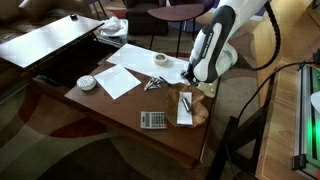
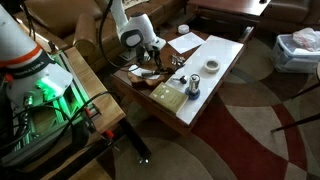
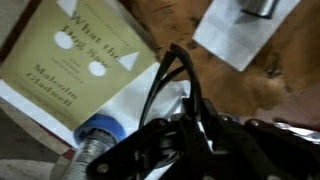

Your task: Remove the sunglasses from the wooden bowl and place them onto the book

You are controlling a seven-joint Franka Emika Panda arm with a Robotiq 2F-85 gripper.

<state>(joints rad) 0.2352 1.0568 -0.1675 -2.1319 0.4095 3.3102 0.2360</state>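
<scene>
Up close in the wrist view, the fingers fill the lower part of the picture as a dark, blurred mass. They are drawn in close on the sunglasses. The glasses' thin black arms loop up and away from the fingers. The exact spot where the fingers meet the frame is lost in the black, but the pair looks pinched between them, with little gap left.

The sunglasses hang over the bench, just beside the right edge of the book rather than squarely over it. The book lies flat with its tan cover up, on a sheet of white paper that shows along its lower edge. A blue-based container sits just below the book's corner, near the fingers.

In both exterior views the arm reaches down toward the end of the bench nearest its base. The fingers are low there, though too small to read how far they are open. In an exterior view the book shows as a yellowish rectangle close to the fingers. In an exterior view a brown round shape at the bench edge appears to be the wooden bowl, with a calculator nearby.
</scene>
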